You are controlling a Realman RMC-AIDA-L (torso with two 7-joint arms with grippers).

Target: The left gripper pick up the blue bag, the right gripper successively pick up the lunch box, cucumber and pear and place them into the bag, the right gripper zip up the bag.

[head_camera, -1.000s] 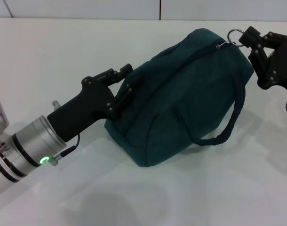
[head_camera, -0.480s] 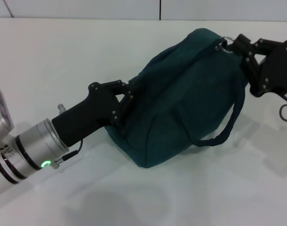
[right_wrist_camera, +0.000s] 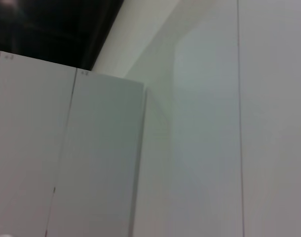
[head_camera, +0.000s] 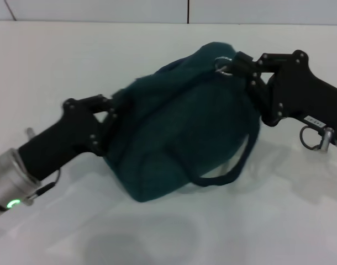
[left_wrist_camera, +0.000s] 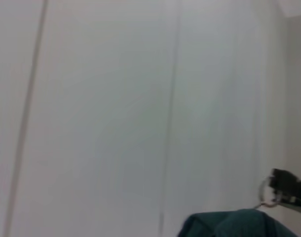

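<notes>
Blue bag (head_camera: 179,138) resting mid-tabletop (head_camera: 58,66), zipper closed along its top. Left hand (head_camera: 114,113) clamped on the bag's left end. Right hand (head_camera: 241,65) at the far right top, clenched on the metal zipper ring (head_camera: 222,64).

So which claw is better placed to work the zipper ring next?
Right. The right claw sits at the metal ring pull on top of the blue bag, while the left claw is at the bag's opposite end.

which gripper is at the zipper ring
The right gripper, all black, at the ring on the bag; the left gripper grips its other end.
</notes>
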